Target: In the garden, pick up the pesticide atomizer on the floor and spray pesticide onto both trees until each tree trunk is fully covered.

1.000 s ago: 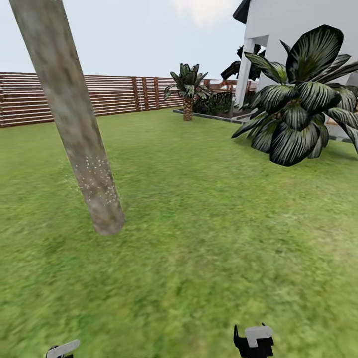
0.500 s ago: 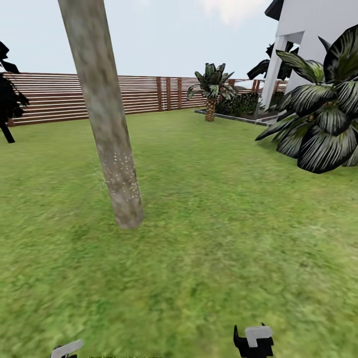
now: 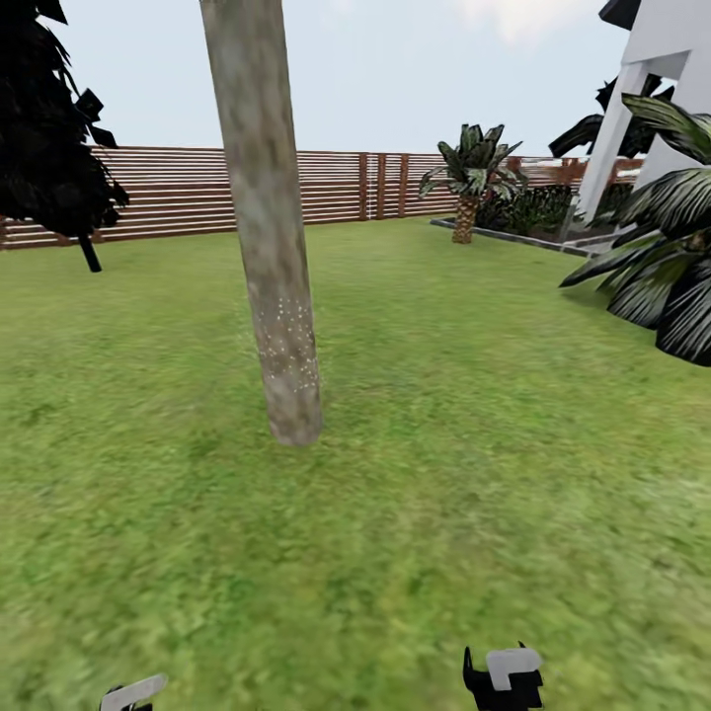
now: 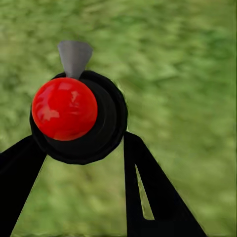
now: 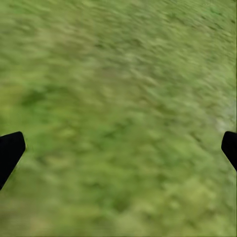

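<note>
Pesticide atomizer clamped between the dark fingers of the left gripper — red top toward the wrist camera, over grass. Right gripper spread wide, holding nothing, above the lawn. Ahead: tree trunk, white pesticide specks low on its bark (fence beyond it).

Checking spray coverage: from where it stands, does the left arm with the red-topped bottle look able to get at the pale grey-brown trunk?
Probably not yet. The pale grey-brown trunk stands across open lawn, apart from the left claw, which holds the red-topped bottle. Nothing blocks the way.
</note>
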Motion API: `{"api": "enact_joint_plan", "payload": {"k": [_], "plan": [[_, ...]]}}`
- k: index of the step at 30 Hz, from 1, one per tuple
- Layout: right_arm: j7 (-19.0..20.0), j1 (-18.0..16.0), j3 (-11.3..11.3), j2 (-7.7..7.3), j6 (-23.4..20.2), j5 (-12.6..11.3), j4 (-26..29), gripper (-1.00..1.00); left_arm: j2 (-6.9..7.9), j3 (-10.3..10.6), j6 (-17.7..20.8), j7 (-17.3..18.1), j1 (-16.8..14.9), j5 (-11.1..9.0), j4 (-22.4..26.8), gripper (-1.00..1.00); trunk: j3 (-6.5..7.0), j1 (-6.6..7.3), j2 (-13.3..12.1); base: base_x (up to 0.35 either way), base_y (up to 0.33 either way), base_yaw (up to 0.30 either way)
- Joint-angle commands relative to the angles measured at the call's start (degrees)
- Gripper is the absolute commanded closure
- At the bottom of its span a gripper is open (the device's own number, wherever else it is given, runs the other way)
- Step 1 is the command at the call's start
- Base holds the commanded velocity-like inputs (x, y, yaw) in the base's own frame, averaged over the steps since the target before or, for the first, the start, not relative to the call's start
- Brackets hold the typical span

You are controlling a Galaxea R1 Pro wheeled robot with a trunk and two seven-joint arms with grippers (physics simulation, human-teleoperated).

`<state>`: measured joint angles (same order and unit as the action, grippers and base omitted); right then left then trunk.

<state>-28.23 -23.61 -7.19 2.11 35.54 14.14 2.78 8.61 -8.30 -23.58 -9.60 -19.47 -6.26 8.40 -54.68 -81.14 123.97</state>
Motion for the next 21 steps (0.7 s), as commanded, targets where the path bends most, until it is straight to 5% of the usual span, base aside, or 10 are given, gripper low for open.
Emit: {"api": "enact_joint_plan", "payload": {"k": [1, 13, 21], "plan": [[-0.6, -0.03, -0.46, 0.0, -0.1, 0.19, -0.06, -1.0, 0.0, 0.12, -0.24, 0.11, -0.04, -0.59, -0.05, 1.0, -0.05, 0.01, 0.02, 0.0, 0.0, 0.284], [-0.6, -0.03, -0.46, 0.09, -0.09, 0.19, -0.06, -1.0, 0.0, 0.12, -0.31, 0.11, -0.04, -0.62, -0.11, 1.0, -0.05, 0.01, 0.02, -0.002, 0.0, 0.284], [-0.6, -0.03, -0.46, 0.99, -0.03, 0.19, -0.06, -1.0, 0.0, 0.12, -0.32, 0.11, -0.04, -0.51, -0.07, 1.0, -0.05, 0.01, 0.02, -0.258, -0.11, 0.285]]}}
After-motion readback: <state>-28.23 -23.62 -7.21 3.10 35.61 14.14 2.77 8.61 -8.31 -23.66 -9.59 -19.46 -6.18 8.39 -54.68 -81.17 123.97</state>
